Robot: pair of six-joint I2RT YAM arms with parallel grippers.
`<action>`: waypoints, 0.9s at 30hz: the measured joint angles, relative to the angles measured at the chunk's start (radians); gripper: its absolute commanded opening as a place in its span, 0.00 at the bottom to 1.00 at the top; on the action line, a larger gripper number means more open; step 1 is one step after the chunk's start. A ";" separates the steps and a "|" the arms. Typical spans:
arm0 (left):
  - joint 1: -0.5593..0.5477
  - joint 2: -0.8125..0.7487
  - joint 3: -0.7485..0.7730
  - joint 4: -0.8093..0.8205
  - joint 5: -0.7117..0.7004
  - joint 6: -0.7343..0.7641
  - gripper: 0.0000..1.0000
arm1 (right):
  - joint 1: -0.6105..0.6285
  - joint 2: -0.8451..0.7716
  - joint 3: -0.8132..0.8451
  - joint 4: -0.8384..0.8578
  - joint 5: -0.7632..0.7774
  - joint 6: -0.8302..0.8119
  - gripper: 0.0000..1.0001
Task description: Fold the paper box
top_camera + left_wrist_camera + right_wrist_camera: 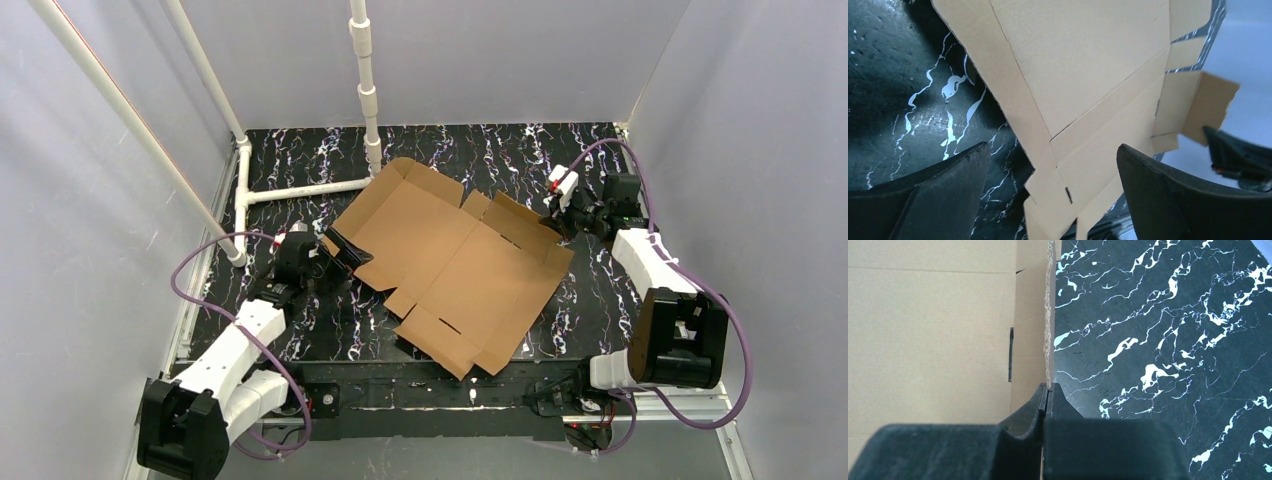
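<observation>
The paper box [450,260] is a flat brown die-cut cardboard sheet with flaps and slits, lying mostly unfolded on the black marbled table, with a few edge flaps raised. My left gripper [345,255] is open at the sheet's left edge. In the left wrist view the gripper [1052,147] has its fingers wide apart, and a flap of the box [1083,75] reaches down between them. My right gripper [556,226] is at the sheet's right edge. In the right wrist view the gripper [1049,386] is shut, pinching the raised edge of the box [933,325].
A white pipe frame [300,188] lies at the back left, with an upright pipe [366,90] just behind the sheet's far corner. Grey walls enclose the table [600,290] on three sides. The right gripper body shows in the left wrist view [1238,160].
</observation>
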 measured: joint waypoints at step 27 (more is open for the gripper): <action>0.034 0.312 -0.040 0.311 -0.071 -0.262 0.00 | 0.000 0.017 -0.002 0.004 -0.019 0.004 0.01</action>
